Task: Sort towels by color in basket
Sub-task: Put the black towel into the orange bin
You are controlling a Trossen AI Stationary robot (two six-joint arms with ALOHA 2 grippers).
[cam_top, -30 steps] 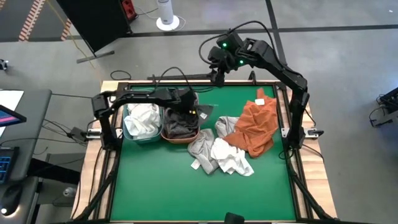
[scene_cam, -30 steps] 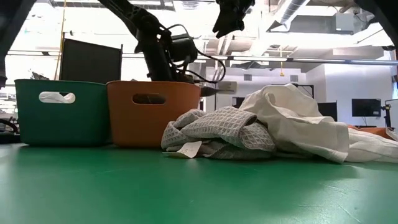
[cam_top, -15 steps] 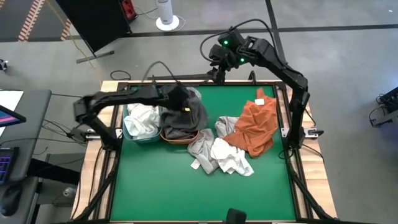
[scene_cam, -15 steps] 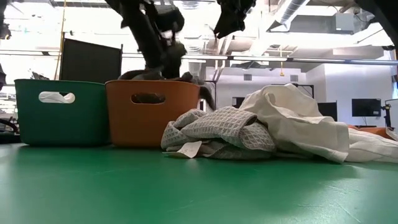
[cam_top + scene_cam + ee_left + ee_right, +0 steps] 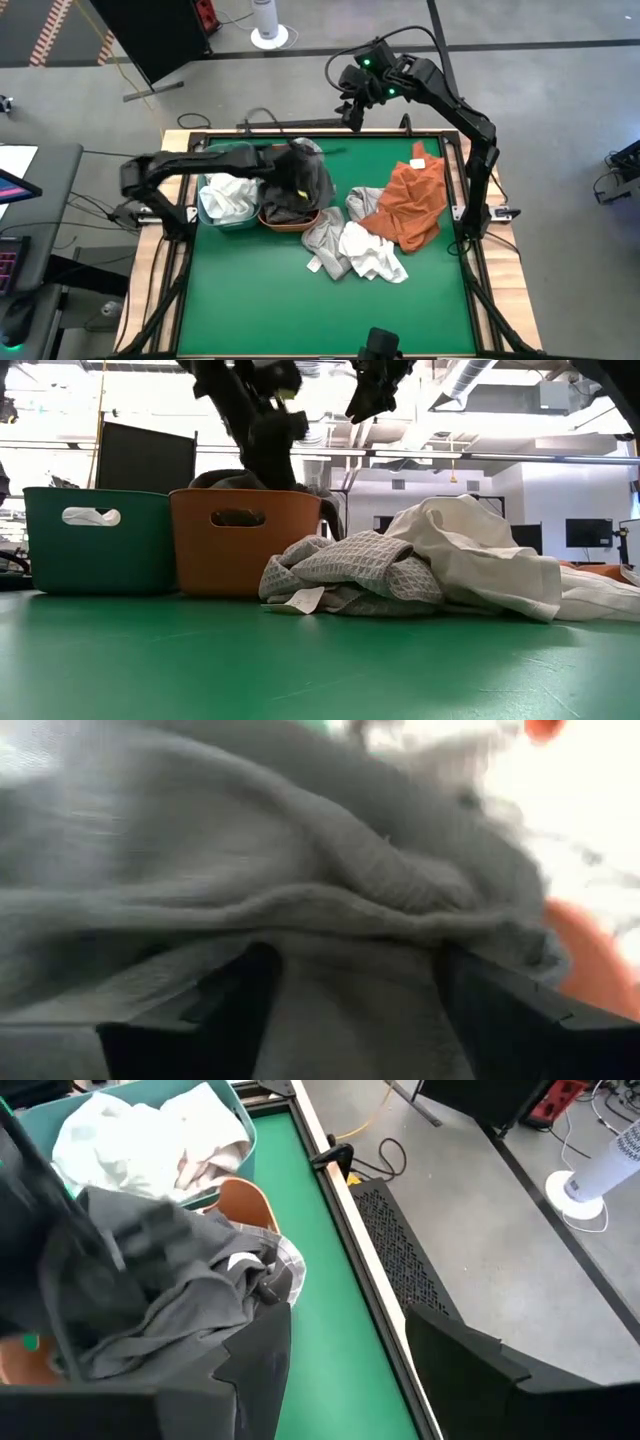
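A dark grey towel (image 5: 302, 180) rises in a mound (image 5: 232, 480) over the orange basket (image 5: 245, 540) and hides my left gripper (image 5: 355, 970) from above. In the left wrist view that gripper's fingers stand wide apart with grey cloth filling the gap. White towels (image 5: 230, 195) lie in the teal basket (image 5: 100, 540). Loose on the table lie a rust orange towel (image 5: 415, 200), a grey checked towel (image 5: 325, 240) and a white towel (image 5: 370, 255). My right gripper (image 5: 345, 1370) hangs open and empty high above the table's far edge (image 5: 350, 105). My left gripper is open inside the dark grey towel. A thick fold (image 5: 340, 910) lies over and between its two spread fingers (image 5: 200, 1010), which slant down toward the orange basket. The cloth's raised part hangs on the gripper. Its lower part stays in the basket. Whether any cloth is pinched I cannot tell.
The two baskets stand side by side at the table's far left. The loose towel pile fills the middle and right of the green mat (image 5: 300, 310). The mat's near half is bare. Black frame posts stand at the table's left and right sides.
My left gripper has risen out of the orange basket and rolled at the wrist. The dark grey towel's upper part has come up with it, from lying low in the basket to a mound above the rim, while its lower part stays inside.
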